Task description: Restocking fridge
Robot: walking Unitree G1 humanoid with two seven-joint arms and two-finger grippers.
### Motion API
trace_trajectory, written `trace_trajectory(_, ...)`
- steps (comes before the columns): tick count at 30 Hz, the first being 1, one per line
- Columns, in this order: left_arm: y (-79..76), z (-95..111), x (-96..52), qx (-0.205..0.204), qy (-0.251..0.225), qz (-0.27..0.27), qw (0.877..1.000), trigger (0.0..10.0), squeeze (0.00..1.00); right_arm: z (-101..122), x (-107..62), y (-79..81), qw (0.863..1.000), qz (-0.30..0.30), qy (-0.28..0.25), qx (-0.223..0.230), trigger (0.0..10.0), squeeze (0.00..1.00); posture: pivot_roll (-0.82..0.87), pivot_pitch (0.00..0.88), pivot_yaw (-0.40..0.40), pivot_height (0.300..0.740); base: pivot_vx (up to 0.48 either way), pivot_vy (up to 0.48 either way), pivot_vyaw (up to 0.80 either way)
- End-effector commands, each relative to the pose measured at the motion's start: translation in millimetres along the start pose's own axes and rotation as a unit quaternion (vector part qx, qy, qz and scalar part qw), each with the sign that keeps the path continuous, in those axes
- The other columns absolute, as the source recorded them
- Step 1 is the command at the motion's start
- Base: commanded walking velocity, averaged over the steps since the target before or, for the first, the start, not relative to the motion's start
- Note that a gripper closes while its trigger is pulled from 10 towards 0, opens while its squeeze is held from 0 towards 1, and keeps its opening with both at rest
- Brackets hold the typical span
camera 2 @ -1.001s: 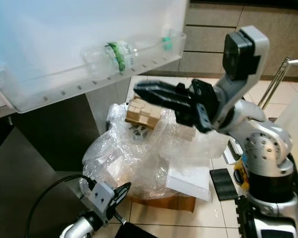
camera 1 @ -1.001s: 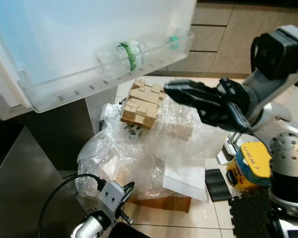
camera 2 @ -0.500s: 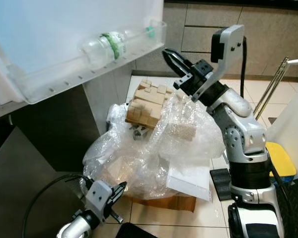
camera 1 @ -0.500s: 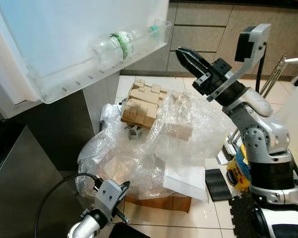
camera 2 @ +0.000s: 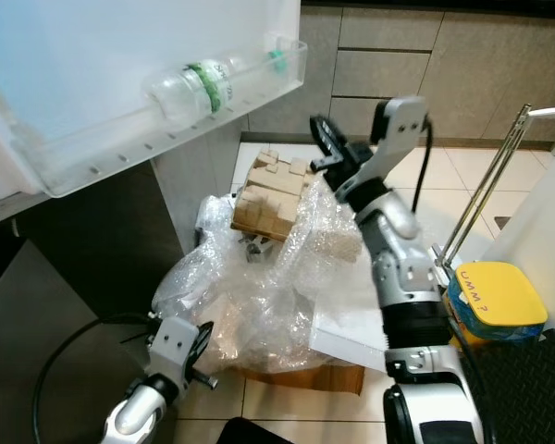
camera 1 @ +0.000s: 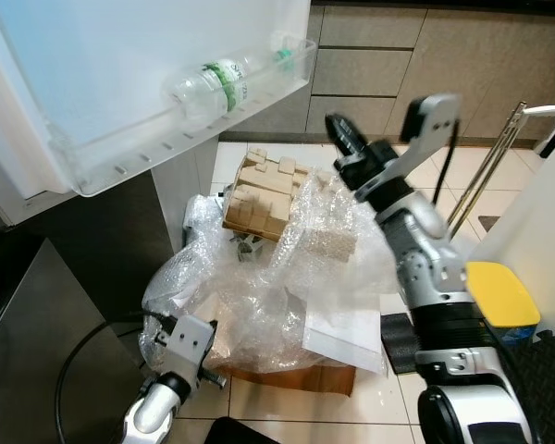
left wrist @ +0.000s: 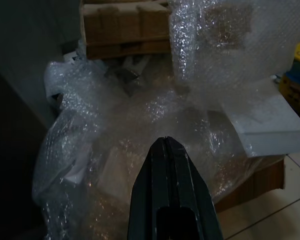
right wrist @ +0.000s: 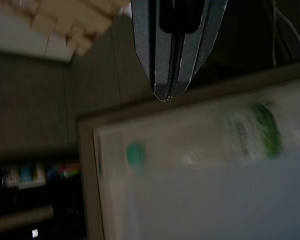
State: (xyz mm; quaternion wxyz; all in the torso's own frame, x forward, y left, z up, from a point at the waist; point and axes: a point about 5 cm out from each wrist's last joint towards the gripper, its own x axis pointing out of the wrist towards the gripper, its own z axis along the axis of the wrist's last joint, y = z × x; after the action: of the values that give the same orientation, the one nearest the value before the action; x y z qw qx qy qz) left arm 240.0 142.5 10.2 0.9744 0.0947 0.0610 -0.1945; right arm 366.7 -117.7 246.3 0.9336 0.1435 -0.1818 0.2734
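Note:
The fridge door (camera 1: pixel 120 55) stands open at the upper left. Its clear shelf (camera 1: pixel 129 165) holds a clear water bottle (camera 1: pixel 206 85) with a green label, lying on its side with its green cap (camera 1: pixel 283 57) toward the shelf's end. My right gripper (camera 1: pixel 337 128) is shut and holds nothing; it hovers to the right of and slightly below the shelf's end, above the packing pile. In the right wrist view its shut fingertips (right wrist: pixel 164 95) point at the blurred bottle (right wrist: pixel 250 132). My left gripper (left wrist: pixel 165 141) is shut and empty, low beside the bubble wrap.
A heap of bubble wrap (camera 1: pixel 287 268) with a moulded cardboard tray (camera 1: pixel 259 192) lies on the floor under the door. A white envelope (camera 1: pixel 344 331), a yellow-lidded tub (camera 1: pixel 501 294), a black mat (camera 1: pixel 541 379) and a metal stand (camera 1: pixel 486 171) are to the right. Cabinet drawers (camera 1: pixel 370 69) stand behind.
My right gripper has pulled back from close to the camera, then dropped to just right of the shelf's end. The bottle stays on the shelf. The left arm has sunk a little.

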Motion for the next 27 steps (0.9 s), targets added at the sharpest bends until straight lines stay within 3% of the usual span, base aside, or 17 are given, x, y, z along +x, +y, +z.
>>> trace_trajectory(1, -7.2, -2, 2.9, 0.001, 0.007, -0.010, 1.000, 10.0, 0.00, -1, 9.4, -0.8, 1.000, 0.001, -0.006, -0.002, 10.0, 0.00, -0.10, 0.085, -0.016, 0.740, 0.000, 0.000, 0.00)
trace_trajectory(8, -6.9, 4, 6.9, 0.009, -0.007, -0.012, 1.000, 10.0, 0.00, 2, 25.9, -1.5, 1.000, 0.005, -0.014, -0.006, 10.0, 0.00, -0.09, 0.096, -0.026, 0.740, 0.000, 0.000, 0.00)
trace_trajectory(13, -8.3, 5, 3.7, 0.009, -0.013, -0.010, 1.000, 10.0, 0.00, 17, 40.8, 1.2, 0.999, 0.027, -0.041, -0.016, 10.0, 0.00, -0.08, 0.104, -0.035, 0.740, 0.000, 0.000, 0.00)
trace_trajectory(19, -10.0, 3, 1.5, 0.008, -0.012, -0.011, 1.000, 10.0, 0.00, 17, 47.5, 2.4, 0.998, 0.034, -0.039, -0.019, 10.0, 0.00, -0.08, 0.112, -0.038, 0.740, 0.000, 0.000, 0.00)
trace_trajectory(27, -9.0, 3, -0.6, 0.010, -0.010, -0.008, 1.000, 10.0, 0.00, 8, 65.4, 19.4, 0.998, 0.059, -0.005, -0.015, 10.0, 0.00, -0.07, 0.131, -0.056, 0.740, 0.000, 0.000, 0.00)
